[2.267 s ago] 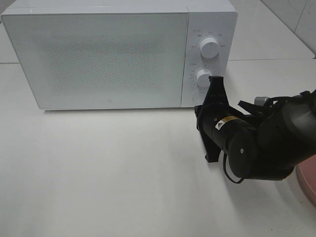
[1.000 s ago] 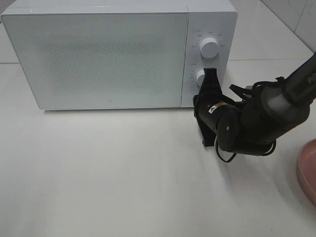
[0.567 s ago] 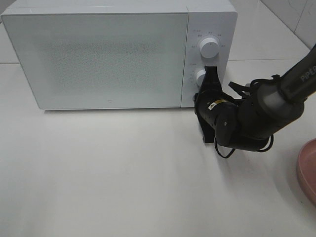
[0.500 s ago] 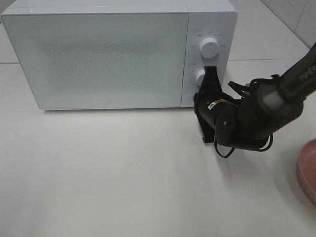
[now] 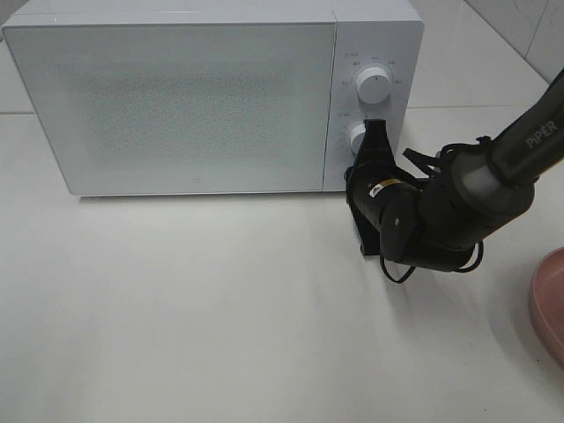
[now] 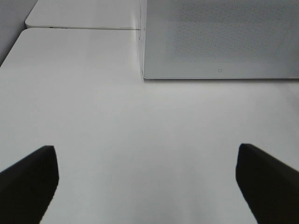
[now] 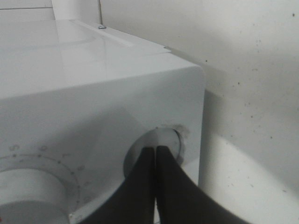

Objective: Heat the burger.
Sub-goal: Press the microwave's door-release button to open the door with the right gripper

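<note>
Over the left side of the tabletop (image 5: 220, 308), the left tool (image 6: 147, 184) hangs with its fingers spread wide and nothing between them, facing the left front corner of the microwave (image 5: 176, 106). The microwave stands along the back edge with its door (image 5: 176, 101) closed. The burger shows in no view; whether it sits behind the frosted door cannot be told.

At the panel's lower right, the right tool (image 7: 155, 156) has its fingers pressed together, their tips on the round button (image 7: 169, 139). This looks like the door-release press. It should go best as a straight push along the button's axis with the tips centred, so they do not slide toward the knob (image 5: 356, 138) above. The push should also be gentle enough that the microwave does not shift back. The left tool should stay out of the door's swing.

Only the right wrist view shows the tips meeting the button; from above the tool hides it. Only the high view shows the whole door, and a plate (image 5: 551, 304) at the right edge.
</note>
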`<state>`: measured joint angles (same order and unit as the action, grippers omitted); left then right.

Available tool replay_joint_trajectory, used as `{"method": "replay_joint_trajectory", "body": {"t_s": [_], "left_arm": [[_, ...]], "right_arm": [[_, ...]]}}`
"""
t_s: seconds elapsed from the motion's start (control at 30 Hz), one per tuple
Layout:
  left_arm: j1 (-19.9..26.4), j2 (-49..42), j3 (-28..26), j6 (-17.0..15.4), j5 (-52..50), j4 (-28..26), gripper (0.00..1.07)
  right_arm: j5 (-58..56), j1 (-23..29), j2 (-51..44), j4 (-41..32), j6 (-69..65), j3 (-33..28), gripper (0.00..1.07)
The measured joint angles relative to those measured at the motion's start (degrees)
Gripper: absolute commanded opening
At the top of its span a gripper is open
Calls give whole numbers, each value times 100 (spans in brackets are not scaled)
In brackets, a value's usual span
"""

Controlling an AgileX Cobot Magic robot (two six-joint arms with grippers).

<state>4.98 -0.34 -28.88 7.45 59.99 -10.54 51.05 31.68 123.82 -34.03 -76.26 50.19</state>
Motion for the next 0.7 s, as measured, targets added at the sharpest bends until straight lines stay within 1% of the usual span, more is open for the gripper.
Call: {"method": "replay_joint_trajectory", "body": {"t_s": [0.37, 0.43, 0.53, 0.6, 0.63, 0.7], "left_arm": [[0, 0, 0, 0, 0, 0, 98], [0, 0, 0, 0, 0, 0, 98], [0, 0, 0, 0, 0, 0, 98], [0, 0, 0, 0, 0, 0, 98], [0, 0, 0, 0, 0, 0, 98], [0, 0, 0, 0, 0, 0, 98]], "right_arm": [[109, 23, 11, -189, 69, 46, 0], [63, 57, 11, -395, 269, 143, 0], [40, 63, 11, -476, 304, 166, 0], [-115, 63, 11, -710, 384, 292, 0], [-115, 63, 11, -710, 384, 292, 0], [-235, 74, 34, -985, 556, 441, 0]]}}
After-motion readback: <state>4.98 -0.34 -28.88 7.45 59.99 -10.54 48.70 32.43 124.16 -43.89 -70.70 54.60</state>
